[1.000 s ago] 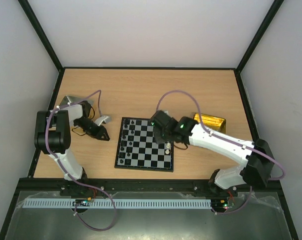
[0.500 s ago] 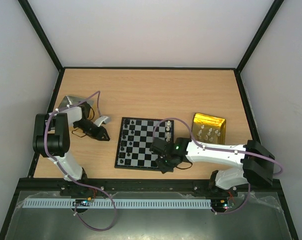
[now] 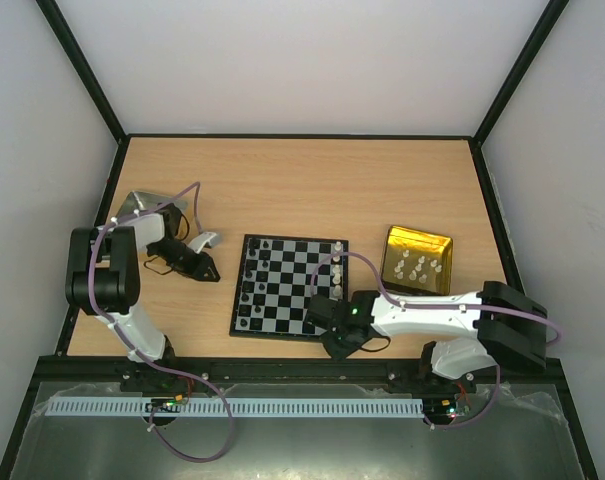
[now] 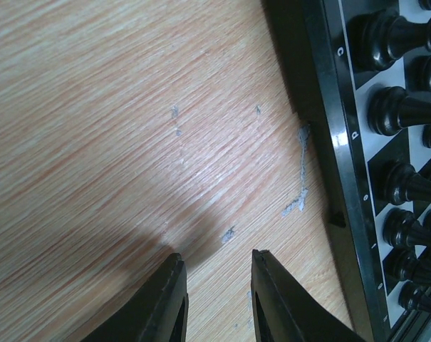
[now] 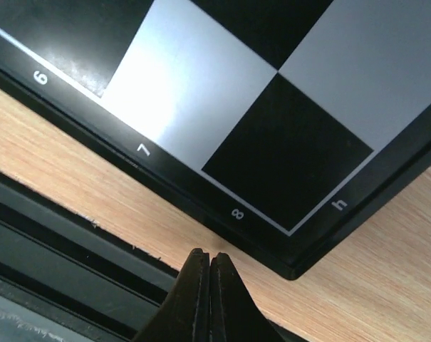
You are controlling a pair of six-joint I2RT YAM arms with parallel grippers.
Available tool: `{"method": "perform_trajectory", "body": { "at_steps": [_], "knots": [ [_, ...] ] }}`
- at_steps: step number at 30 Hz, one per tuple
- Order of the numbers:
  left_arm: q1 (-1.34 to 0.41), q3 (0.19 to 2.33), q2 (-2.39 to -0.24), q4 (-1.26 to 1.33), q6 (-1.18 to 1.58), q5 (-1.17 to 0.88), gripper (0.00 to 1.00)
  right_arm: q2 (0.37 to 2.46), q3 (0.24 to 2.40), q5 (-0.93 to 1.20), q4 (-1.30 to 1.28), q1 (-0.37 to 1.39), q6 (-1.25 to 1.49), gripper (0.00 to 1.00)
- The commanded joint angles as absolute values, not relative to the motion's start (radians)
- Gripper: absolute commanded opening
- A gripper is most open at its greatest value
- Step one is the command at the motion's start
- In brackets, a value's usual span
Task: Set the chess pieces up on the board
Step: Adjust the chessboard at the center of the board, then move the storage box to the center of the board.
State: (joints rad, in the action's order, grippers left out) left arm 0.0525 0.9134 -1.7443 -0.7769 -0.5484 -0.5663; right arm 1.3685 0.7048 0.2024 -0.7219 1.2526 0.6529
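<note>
Bending sharply at its elbow, the left arm holds the left gripper [image 3: 198, 262] low just left of the board [image 3: 282, 336], fingers [image 4: 169, 303] spread over bare wood. Black chess pieces [image 3: 248, 290] line the board's left side. The right arm lies stretched low, with the right gripper [image 5: 203, 274] at the board's near right corner, fingers pressed together on nothing.

Right wrist view: the black rim of the board [image 5: 187, 182] carries small white coordinates. The numerals 6, 7 and 8 run along one side, and the letter h stands just past the corner. A further character at the right edge is cut off. Left wrist view: the rim shows white letters c and d; the marks below are too blurred to read.
</note>
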Motion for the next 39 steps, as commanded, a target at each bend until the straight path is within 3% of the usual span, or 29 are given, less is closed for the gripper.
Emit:
{"method": "perform_trajectory", "body": {
  "at_steps": [1, 17, 21, 25, 27, 30, 32, 33, 36, 39],
  "knots": [
    [0.054, 0.889, -1.742, -0.731, -0.538, -0.444, 0.28, 1.396, 0.706, 0.125, -0.709, 1.259, 0.673, 0.02],
    [0.054, 0.884, -1.736, -0.72, -0.538, -0.445, 0.28, 1.41, 0.825, 0.006, -0.757, 1.254, 0.686, 0.02],
    [0.054, 0.884, -1.736, -0.722, -0.541, -0.448, 0.28, 1.38, 0.99, 0.158, -0.848, 1.253, 0.616, 0.02],
    [0.054, 0.887, -1.725, -0.72, -0.551, -0.456, 0.25, 1.33, 1.248, 0.012, -0.977, 1.243, 0.588, 0.02],
    [0.053, 0.889, -1.717, -0.709, -0.545, -0.453, 0.24, 1.321, 1.286, -0.08, -0.99, 1.209, 0.59, 0.27],
    [0.049, 0.895, -1.706, -0.692, -0.531, -0.453, 0.24, 1.3, 1.201, -0.104, -0.925, 1.104, 0.585, 0.44],
    [0.043, 0.898, -1.7, -0.679, -0.522, -0.45, 0.25, 1.282, 1.114, -0.077, -0.856, 1.003, 0.594, 0.79],
    [0.036, 0.901, -1.699, -0.675, -0.517, -0.446, 0.25, 1.276, 1.075, -0.042, -0.831, 0.944, 0.595, 0.9],
    [0.004, 0.911, -1.705, -0.66, -0.503, -0.424, 0.27, 1.257, 0.991, 0.041, -0.762, 0.78, 0.591, 1.0],
    [-0.034, 0.918, -1.712, -0.63, -0.486, -0.396, 0.28, 1.268, 0.957, 0.018, -0.726, 0.625, 0.574, 0.98]
  ]
}}
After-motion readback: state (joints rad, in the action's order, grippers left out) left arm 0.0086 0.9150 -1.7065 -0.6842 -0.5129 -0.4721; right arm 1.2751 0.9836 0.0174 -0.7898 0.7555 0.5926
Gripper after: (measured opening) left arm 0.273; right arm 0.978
